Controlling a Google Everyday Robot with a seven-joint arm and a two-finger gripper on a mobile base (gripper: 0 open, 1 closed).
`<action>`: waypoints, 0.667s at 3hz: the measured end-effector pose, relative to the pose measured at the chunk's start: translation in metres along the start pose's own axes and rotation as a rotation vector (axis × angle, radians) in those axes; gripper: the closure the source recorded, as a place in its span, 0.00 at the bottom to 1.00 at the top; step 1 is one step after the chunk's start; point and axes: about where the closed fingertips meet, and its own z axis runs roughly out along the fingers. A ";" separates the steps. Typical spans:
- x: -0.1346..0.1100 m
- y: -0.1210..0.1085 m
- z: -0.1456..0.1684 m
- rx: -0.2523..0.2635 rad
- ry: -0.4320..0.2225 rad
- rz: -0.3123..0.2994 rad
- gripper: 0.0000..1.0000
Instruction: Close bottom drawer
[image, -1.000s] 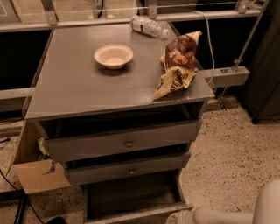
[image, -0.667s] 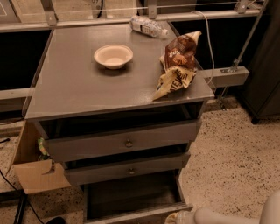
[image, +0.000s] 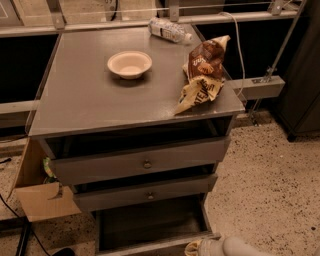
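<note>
Grey bottom drawer (image: 150, 226): lowest of three in the cabinet (image: 100, 105), pulled well out so its dark inside shows. Its slim front panel runs along the lower edge of the view.
Robot's gripper (image: 196, 247): low at the bottom edge of the view, just beside the right end of that front panel, with the pale arm trailing off to the right. The claw is closed, but I cannot tell whether it is touching the panel.
Why there: a push on the front face is all a closing calls for, so coming in low and in front of the panel makes sense — no grasp of the knob is needed.
Other drawers: the top drawer (image: 145, 162) and middle drawer (image: 147, 192) each stand slightly out, far less than the lowest one.
On top: a pale bowl (image: 129, 64), a water bottle (image: 169, 30) at the back edge, and a chip bag (image: 202, 75) sagging over the front right corner.
Beside it: a cardboard box (image: 42, 197) against the left side, on the speckled floor (image: 270, 190).
Progress: closing looks not yet begun — the drawer is near full reach.
Risk: a push at the right end alone may skew the drawer on its runners.
</note>
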 end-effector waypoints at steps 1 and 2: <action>-0.004 -0.012 0.011 0.000 -0.025 -0.026 1.00; -0.004 -0.021 0.019 0.001 -0.030 -0.032 1.00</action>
